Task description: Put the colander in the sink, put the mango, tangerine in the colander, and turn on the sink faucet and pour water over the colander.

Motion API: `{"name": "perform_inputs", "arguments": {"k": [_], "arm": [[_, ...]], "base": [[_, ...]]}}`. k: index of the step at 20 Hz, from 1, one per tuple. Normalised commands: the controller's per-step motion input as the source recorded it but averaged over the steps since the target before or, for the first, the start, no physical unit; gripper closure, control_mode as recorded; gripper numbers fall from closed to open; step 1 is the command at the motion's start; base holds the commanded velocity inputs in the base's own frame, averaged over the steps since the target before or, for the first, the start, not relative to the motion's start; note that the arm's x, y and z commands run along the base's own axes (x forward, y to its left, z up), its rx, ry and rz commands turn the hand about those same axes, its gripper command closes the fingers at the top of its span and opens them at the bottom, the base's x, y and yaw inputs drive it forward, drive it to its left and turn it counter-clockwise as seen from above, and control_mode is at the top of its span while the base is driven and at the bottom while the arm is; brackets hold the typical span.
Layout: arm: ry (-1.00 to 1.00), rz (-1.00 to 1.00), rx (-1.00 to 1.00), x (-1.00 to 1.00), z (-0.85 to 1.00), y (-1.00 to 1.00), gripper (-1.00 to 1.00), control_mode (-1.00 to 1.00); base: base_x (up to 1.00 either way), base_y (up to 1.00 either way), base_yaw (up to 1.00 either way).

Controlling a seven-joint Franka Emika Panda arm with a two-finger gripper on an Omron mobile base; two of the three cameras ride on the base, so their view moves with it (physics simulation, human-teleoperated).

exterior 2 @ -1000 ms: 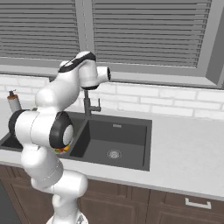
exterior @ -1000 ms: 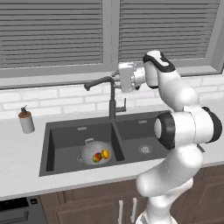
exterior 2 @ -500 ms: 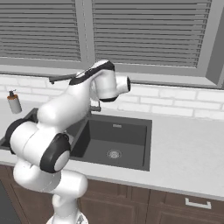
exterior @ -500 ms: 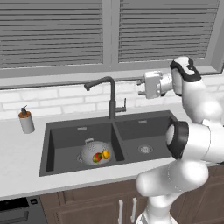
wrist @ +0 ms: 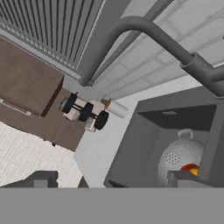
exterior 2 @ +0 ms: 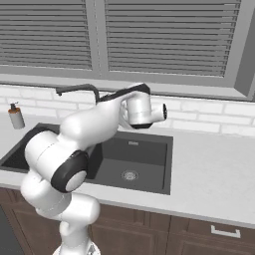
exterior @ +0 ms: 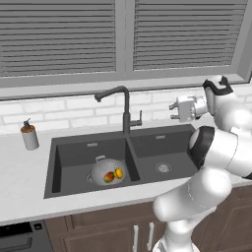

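My pincer (exterior: 172, 110) hangs released at right of centre, beside the faucet (exterior: 124, 106). The colander (exterior: 107, 171) sits in the sink's (exterior: 74, 145) left basin, lower centre, with mango (exterior: 109, 176) and tangerine (exterior: 118, 173) inside. Best approach — nudge the lever gently — spout over the colander.

Even, flat rendered light around me, no glare or blur. Soft shading inside the sink (exterior: 74, 147). My hand view is rolled, sharp, edges undistorted.
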Motion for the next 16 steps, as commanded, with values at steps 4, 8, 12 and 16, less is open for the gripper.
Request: {"name": "perform_inputs", "arguments": {"k": [4, 8, 12, 16], "arm": [[0.0, -0.02, -0.02, 0.33, -0.54, 0.05, -1.0, -1.0], [0.0, -0.06, -0.03, 0.46, -0.5, 0.31, -1.0, -1.0], [0.0, -0.09, -0.06, 0.53, -0.47, 0.4, -1.0, -1.0], [0.0, -0.12, -0.07, 0.62, -0.4, 0.23, -1.0, -1.0]], "base": [[0.0, 0.0, 0.0], [0.0, 0.0, 0.0], [0.0, 0.0, 0.0], [0.0, 0.0, 0.0]]}}
